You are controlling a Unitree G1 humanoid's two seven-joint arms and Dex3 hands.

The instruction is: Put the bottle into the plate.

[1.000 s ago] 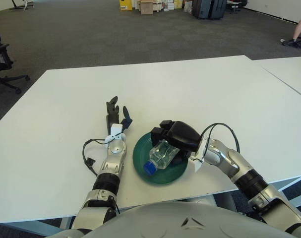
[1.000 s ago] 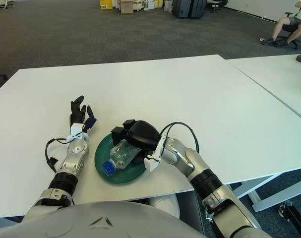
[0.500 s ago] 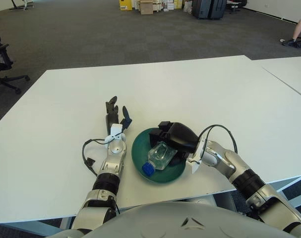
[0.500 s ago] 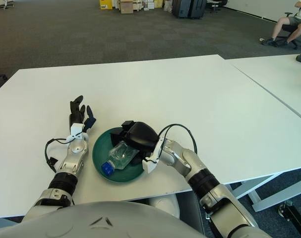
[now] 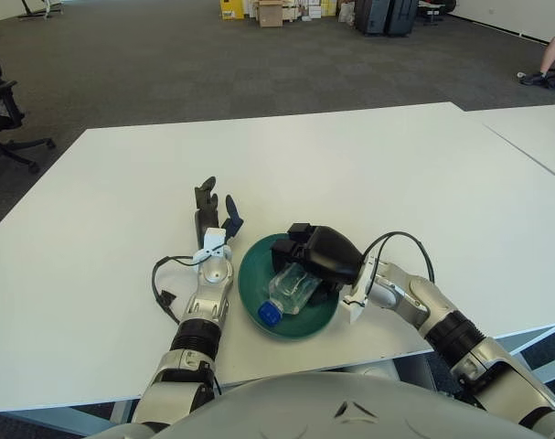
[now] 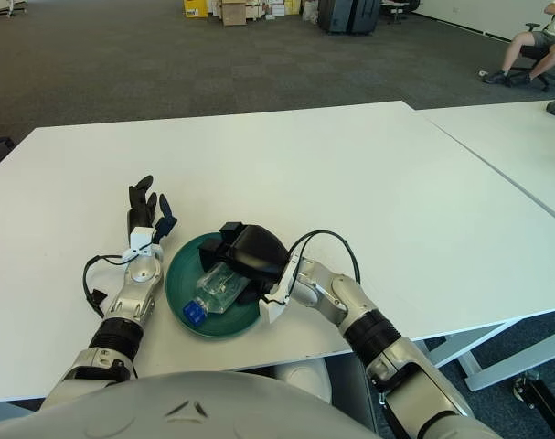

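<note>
The right hand [image 5: 318, 258] sits over the green plate [image 5: 251, 291], its fingers curled around the clear bottle [image 5: 291, 289]; the bottle lies tilted inside the plate, blue cap [image 5: 268, 314] toward the near rim; the plate stands close to the table's [image 5: 368, 165] near edge; the left hand [image 5: 213, 212] is held above the table just left of the plate, fingers spread and empty; wide bare tabletop stretches beyond both hands.

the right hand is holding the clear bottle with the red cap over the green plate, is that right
Not quite: the cap is blue, not red, as the left eye view shows. The rest holds: the right hand grips the clear bottle over the green plate.
</note>
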